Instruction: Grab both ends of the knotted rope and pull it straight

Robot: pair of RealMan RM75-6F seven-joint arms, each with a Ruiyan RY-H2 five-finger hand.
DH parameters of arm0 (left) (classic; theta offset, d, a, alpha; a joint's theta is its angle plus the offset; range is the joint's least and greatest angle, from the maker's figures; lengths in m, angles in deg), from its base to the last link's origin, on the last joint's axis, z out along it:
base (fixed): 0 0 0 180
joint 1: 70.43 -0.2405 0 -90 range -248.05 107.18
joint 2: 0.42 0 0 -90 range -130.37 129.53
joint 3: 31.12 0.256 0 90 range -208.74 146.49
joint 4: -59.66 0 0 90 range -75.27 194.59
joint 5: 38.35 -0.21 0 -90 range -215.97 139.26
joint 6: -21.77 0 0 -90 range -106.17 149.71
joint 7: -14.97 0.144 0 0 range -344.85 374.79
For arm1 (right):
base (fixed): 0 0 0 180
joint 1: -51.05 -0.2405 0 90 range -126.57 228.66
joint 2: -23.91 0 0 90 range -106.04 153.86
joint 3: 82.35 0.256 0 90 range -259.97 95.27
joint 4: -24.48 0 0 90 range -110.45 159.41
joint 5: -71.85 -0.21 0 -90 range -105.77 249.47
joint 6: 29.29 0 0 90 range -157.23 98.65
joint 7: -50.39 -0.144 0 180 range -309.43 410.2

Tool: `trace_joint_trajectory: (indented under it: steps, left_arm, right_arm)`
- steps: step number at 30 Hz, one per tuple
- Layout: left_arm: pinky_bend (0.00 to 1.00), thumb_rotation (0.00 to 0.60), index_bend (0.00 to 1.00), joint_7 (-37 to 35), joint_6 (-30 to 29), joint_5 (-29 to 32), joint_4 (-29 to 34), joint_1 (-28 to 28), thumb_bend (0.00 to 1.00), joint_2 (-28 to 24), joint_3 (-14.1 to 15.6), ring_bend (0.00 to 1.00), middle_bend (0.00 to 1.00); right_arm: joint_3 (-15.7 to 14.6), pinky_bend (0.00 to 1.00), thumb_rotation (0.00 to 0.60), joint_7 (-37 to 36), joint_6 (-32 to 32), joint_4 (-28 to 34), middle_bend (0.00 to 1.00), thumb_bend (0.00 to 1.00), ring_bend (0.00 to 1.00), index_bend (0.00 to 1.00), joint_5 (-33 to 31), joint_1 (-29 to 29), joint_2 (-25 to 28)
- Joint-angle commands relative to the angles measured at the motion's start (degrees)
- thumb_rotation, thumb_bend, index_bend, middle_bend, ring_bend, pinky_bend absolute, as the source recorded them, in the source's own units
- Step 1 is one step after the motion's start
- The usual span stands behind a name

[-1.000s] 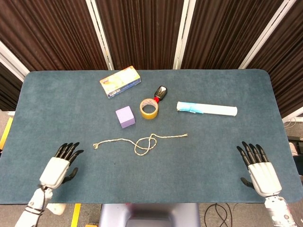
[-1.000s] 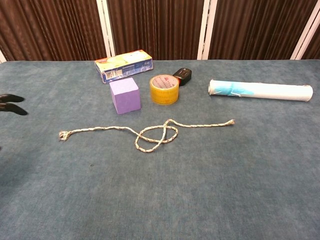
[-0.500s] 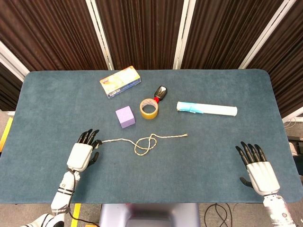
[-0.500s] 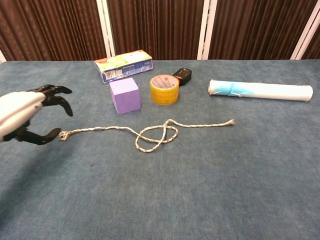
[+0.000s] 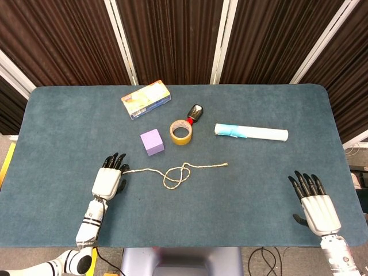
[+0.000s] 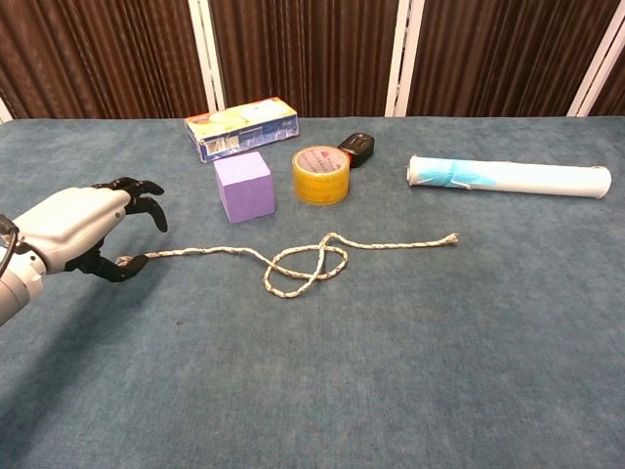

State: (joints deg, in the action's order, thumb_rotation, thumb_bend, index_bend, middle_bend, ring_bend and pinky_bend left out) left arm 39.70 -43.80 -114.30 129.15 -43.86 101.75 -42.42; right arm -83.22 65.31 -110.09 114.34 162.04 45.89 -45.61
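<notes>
Both rope ends lie loose: the rope (image 5: 172,171) crosses mid-frame, knot central. Left hand (image 6: 80,237), fingers apart, arches over its left tip, grip apparently unclosed; closing early could flick it away. Right hand (image 5: 315,204) rests spread, lower right.

Count on table (image 5: 69,115): one knotted rope (image 5: 172,171), one purple cube (image 5: 152,141), one roll of yellow tape (image 5: 180,132), one printed carton (image 5: 146,99) at the back, left of centre, one white tube (image 5: 251,133) at right, one small black-and-red object (image 5: 195,112). Two hands: left hand (image 5: 108,181), right hand (image 5: 314,205).
</notes>
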Motion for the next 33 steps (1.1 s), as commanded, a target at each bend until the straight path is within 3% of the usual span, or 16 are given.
trace_joint_trajectory:
  steps: [1,6,19,33]
  left_arm:
    - [0.15,0.600,0.40,1.72,0.34,1.50,-1.29,0.42,0.42,0.63,-0.19,0.01,0.10]
    - [0.15,0.600,0.46,3.89,0.56,3.45,-2.27,0.65,0.41,1.05,-0.03,0.02,0.12]
    - [0.16,0.600,0.45,7.30,1.22,7.01,-5.11,2.09,0.41,2.54,-0.31,0.02,0.12]
    - [0.16,0.600,0.53,7.52,1.07,8.09,-6.69,2.86,0.41,3.21,0.29,0.04,0.15]
  right_arm:
    - [0.00,0.00,0.600,0.25,0.24,-0.10,0.00,0.12,0.00,0.00,-0.14,-0.11,-0.16]
    - [0.06,0.00,0.600,0.47,0.15,-0.05,0.00,0.12,0.00,0.00,-0.27,-0.11,-0.26]
    - [-0.04,0.00,0.600,0.42,0.10,0.09,0.00,0.12,0.00,0.00,-0.33,-0.12,-0.01]
    - [-0.04,0.00,0.600,0.69,-0.04,0.15,0.00,0.12,0.00,0.00,-0.44,-0.08,-0.03]
